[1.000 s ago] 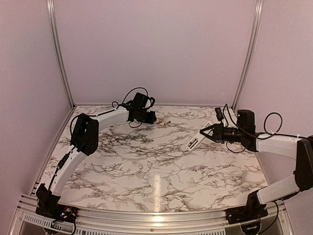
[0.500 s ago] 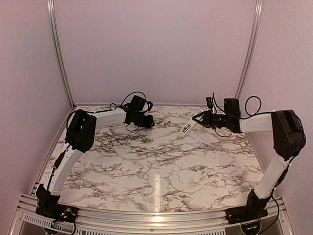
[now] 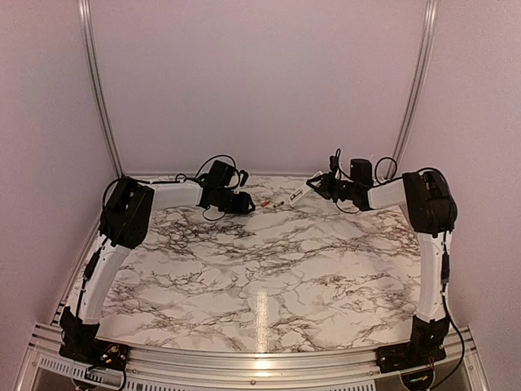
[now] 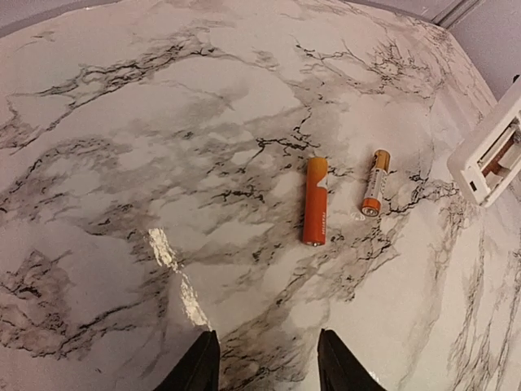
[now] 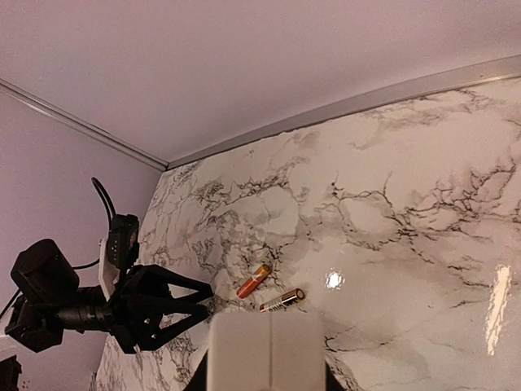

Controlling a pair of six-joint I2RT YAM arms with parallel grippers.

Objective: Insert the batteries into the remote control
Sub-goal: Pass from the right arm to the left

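Left gripper [image 4: 267, 362]: jaws apart, nothing between, low over marble table [image 4: 122, 163] near the middle. Two batteries [image 4: 315, 200] lie flat just right of it, side by side, not touching. Right gripper [image 5: 262, 376]: jaws clamped on remote control [image 5: 264, 342], just right of the middle, near batteries; open bay visible in left wrist view.

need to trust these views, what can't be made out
- remote, left wrist view: right edge cuts off most of it
- remote, right wrist view: blurred, cut by the bottom edge
- remote, top view: too small for detail
- batteries: end markings too small to read in any view
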